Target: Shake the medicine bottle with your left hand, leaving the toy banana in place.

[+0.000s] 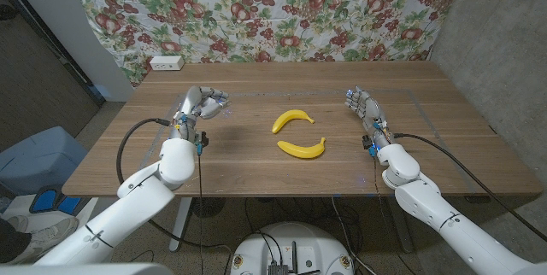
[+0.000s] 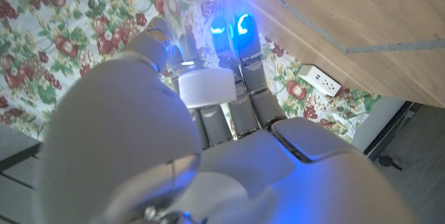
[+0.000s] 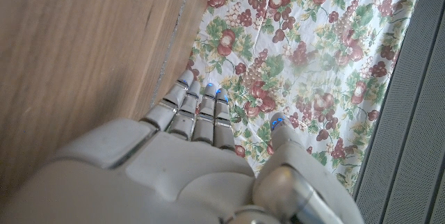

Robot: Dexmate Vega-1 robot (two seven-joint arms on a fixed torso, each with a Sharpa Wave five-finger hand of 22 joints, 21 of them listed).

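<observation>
Fingers: left hand (image 1: 199, 104) has its fingers (image 2: 245, 50) curled around the clear plastic medicine bottle with a white cap (image 2: 196, 36); right hand (image 1: 366, 108) holds nothing, its fingers (image 3: 182, 109) straight and side by side.
Bottle: inside the left fingers; it is held up clear of the wooden table (image 1: 256, 168).
Grip: the wrist view shows the white cap close to the palm and the clear body running out past the fingertips, so the hold looks secure.
Step in hand: likely the shake itself; short, brisk wrist strokes with the fingers kept tight should keep the bottle from slipping.
Bananas: two yellow toy bananas (image 1: 291, 120) lie well apart from the left fingers, between the two hands; nothing blocks the shake if the swing stays on the left side.
Behind: white power strip (image 1: 165, 63) beyond the left fingertips, below the floral fruit-print cloth (image 1: 282, 10).
</observation>
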